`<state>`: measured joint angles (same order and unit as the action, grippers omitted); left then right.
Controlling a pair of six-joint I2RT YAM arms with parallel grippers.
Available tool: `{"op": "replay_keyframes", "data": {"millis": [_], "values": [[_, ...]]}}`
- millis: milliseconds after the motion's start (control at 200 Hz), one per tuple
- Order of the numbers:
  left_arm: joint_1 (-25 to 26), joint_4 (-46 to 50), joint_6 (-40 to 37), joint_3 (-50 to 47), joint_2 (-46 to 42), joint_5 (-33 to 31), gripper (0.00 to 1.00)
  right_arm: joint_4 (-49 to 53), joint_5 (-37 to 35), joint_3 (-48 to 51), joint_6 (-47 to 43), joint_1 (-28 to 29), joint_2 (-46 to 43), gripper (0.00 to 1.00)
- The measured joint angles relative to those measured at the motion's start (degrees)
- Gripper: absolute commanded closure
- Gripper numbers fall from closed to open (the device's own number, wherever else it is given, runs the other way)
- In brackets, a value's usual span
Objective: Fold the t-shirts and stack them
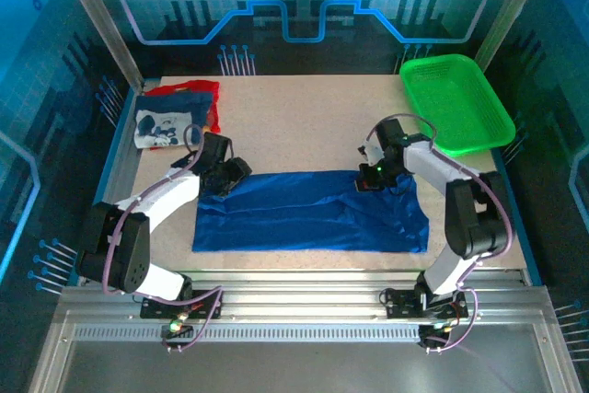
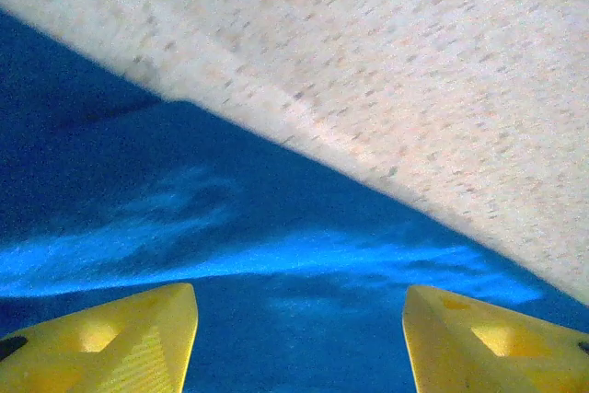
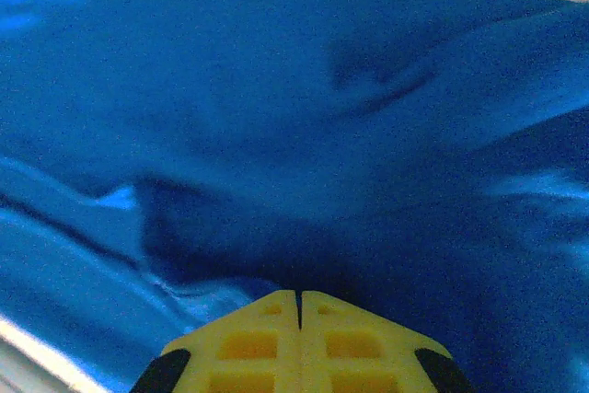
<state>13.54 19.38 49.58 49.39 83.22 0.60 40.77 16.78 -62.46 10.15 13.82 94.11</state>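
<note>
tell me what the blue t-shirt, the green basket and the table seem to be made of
Blue t-shirt: soft cloth, likely knit, with a faint sheen; it lies in creases and folds.
Green basket: looks like moulded plastic, bright and glossy, with mesh walls.
Table: hard speckled beige top, matte, perhaps laminate or stone composite; cannot tell which.

The overhead view was evenly lit and fairly sharp, tinted blue by the glowing enclosure walls (image 1: 55,34), with soft shadows under the arms. Both wrist views were grainy and blurred. The blue t-shirt (image 2: 230,255) carried a pale sheen along its folds, and the speckled tabletop (image 2: 414,62) looked smeared.
</note>
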Motion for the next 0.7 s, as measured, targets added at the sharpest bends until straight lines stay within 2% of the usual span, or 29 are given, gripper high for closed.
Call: {"op": "replay_keyframes", "data": {"millis": [225,275,320,365,420,570,700], "values": [[-0.6,0.5,-1.6,3.0,-0.7,-1.2,0.38,4.5,3.0,2.1,-0.6,6.0,-6.8,0.98],[-0.6,0.5,-1.7,3.2,-0.5,-1.3,0.38,5.7,3.5,4.0,-0.3,7.3,-7.7,0.94],[-0.7,0.5,-1.9,3.5,-0.1,-1.3,0.38,6.6,4.2,6.1,0.1,8.6,-8.6,0.84],[-0.7,0.4,-1.9,3.7,0.4,-1.2,0.38,7.7,4.9,8.0,0.2,9.8,-9.4,0.64],[-0.6,0.5,-1.9,3.8,1.2,-1.3,0.38,9.5,6.5,9.5,0.7,11.8,-10.3,0.5],[-0.6,0.7,-2.1,4.1,3.1,-1.3,0.38,12.7,11.2,8.3,0.6,14.1,-13.0,0.4],[-0.6,1.2,-3.0,5.2,4.1,-1.5,0.38,13.0,10.8,5.5,2.0,9.5,-16.2,0.38]]}}
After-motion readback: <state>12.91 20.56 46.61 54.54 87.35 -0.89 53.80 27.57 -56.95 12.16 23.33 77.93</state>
